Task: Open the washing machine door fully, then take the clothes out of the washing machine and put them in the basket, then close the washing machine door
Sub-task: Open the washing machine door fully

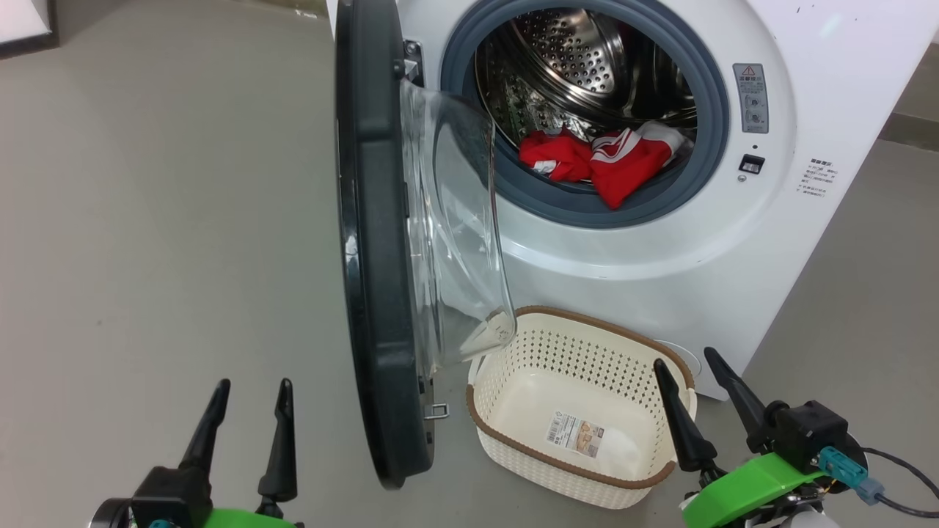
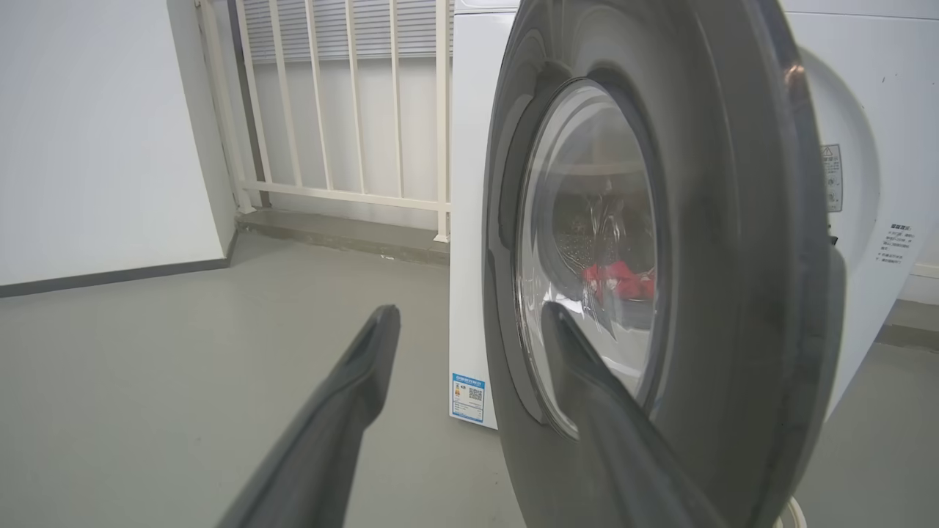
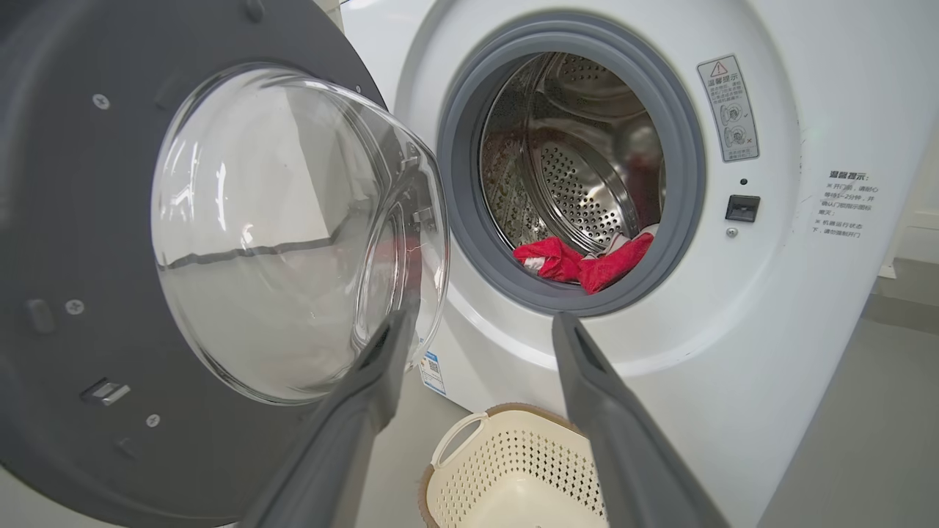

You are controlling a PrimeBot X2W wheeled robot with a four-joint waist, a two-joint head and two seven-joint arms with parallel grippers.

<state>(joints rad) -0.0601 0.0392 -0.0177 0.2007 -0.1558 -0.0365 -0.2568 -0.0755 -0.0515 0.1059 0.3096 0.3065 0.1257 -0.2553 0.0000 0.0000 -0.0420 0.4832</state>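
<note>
The white washing machine [image 1: 645, 249] stands ahead with its door [image 1: 374, 242] swung out about edge-on to me, glass bowl [image 1: 455, 227] facing the opening. Red and white clothes [image 1: 598, 158] lie at the drum's front lip; they also show in the right wrist view as clothes [image 3: 583, 262]. The cream basket [image 1: 579, 411] sits on the floor below the opening, holding no clothes. My left gripper [image 1: 253, 383] is open, low and left of the door's outer face [image 2: 733, 242]. My right gripper [image 1: 686, 358] is open by the basket's right end, pointing at the machine [image 3: 770, 293].
Grey floor [image 1: 147, 220] spreads wide to the left of the door. A white wall [image 2: 95, 132] and a railing [image 2: 345, 110] stand beyond the machine's left side. A cable [image 1: 899, 484] trails from my right wrist.
</note>
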